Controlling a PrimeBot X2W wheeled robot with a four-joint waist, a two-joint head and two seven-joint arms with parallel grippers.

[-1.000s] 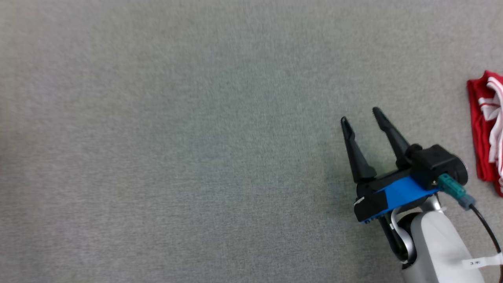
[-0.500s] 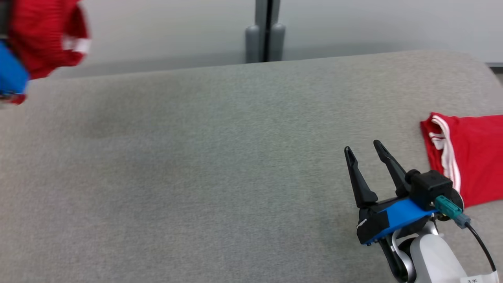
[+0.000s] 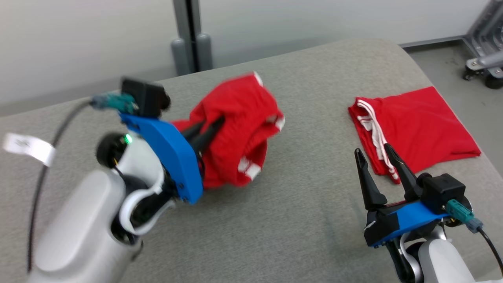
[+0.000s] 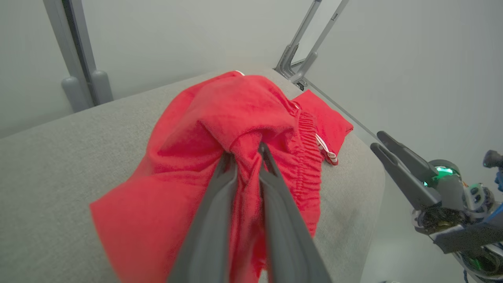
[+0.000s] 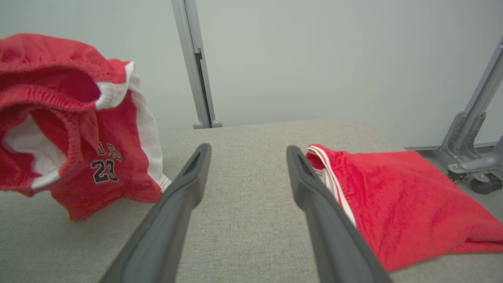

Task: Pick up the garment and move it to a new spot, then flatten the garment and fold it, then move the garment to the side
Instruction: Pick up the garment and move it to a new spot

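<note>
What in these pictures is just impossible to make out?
Head view: the held red garment is motion-blurred, its print unreadable; cloth buries the tips of the left claw.
Right wrist view: a fold partly hides the lettering above the 23.
Left wrist view: the bottom edge cuts off that garment's lower part.
Head view: the folded red garment hides its own front; the right claw covers its near corner.

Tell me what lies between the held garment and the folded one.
Bare grey surface runs between the held garment and the folded garment, clear in the head view.
</note>
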